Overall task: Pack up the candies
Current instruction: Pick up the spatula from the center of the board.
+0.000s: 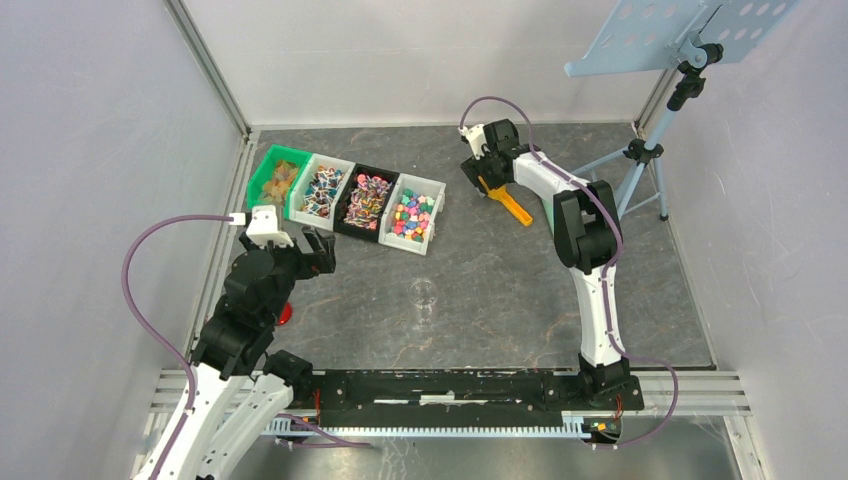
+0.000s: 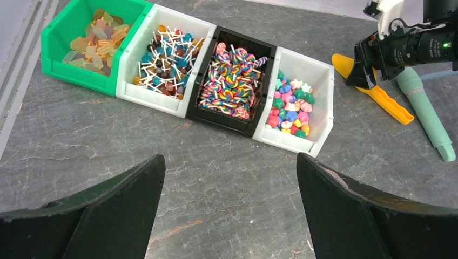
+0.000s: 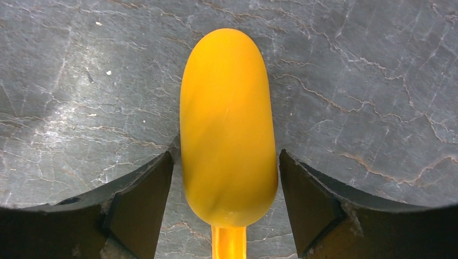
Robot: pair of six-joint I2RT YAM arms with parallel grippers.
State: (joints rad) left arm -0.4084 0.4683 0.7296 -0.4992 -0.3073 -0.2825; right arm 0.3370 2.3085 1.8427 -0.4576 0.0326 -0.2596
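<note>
Closest in, my right gripper [image 3: 226, 162] straddles the bowl of the scoop [image 3: 227, 124], which lies flat on the table [image 3: 372, 65]. Its jaws sit right at the bowl's sides. They do not pinch it yet but only flank it.

My left gripper [image 2: 229, 216] hangs released and wide, nothing between its jaws, looking down over the row of bins [image 2: 318, 81].

The candies [image 2: 290, 110] sit heaped in the white bin at the right end of that row, well apart from the scoop. A clear vessel [image 1: 425, 292], hard to make out, stands mid-table and looks empty. A red lid [image 1: 286, 314] peeks out beside my left arm.

I judge the packing barely begun: nothing scooped, nothing filled. Left to do: lift the scoop, dig into the bin, fill, close.
</note>
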